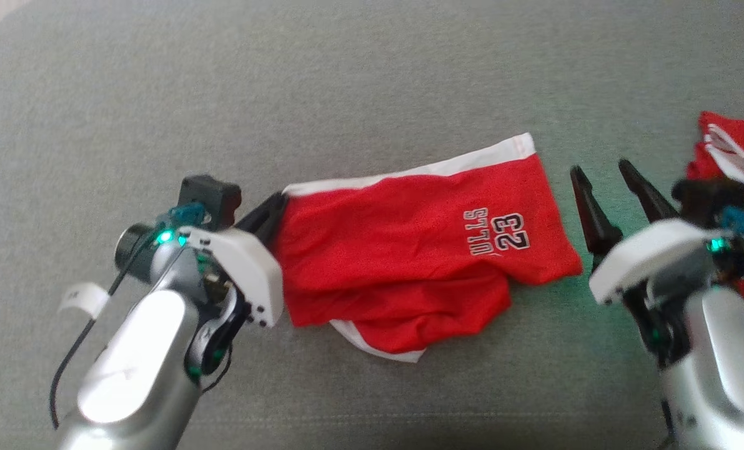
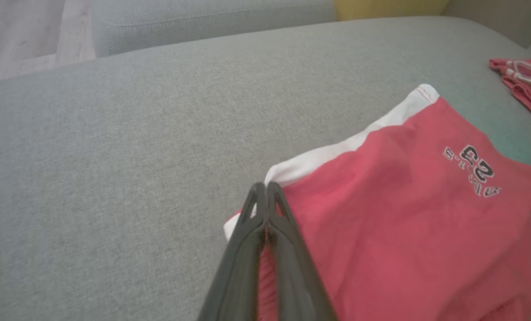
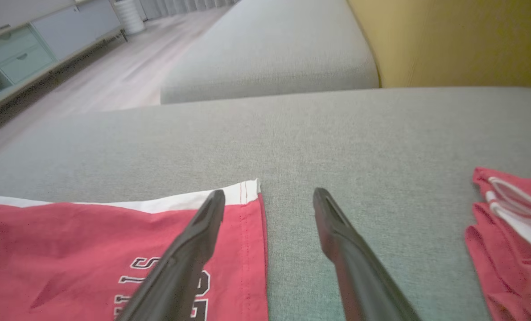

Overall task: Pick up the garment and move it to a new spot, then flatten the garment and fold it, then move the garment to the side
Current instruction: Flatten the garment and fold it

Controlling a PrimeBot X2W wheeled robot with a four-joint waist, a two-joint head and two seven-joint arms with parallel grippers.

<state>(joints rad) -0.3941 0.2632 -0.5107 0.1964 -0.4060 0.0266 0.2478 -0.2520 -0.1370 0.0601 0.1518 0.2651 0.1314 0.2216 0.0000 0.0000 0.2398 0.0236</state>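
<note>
The garment, red shorts with white trim and a black "23" print, lies crumpled on the grey cushion. My left gripper is at its left edge, fingers pressed together on the white-trimmed corner, with red cloth showing between them. My right gripper stands open just off the garment's right edge. In the right wrist view one finger lies over the garment's hem and the other over bare cushion, around the gripper's middle.
A second red and white garment lies bunched at the far right. The grey cushion stretches wide behind the shorts. A yellow cushion and another grey seat lie beyond, with wooden floor past them.
</note>
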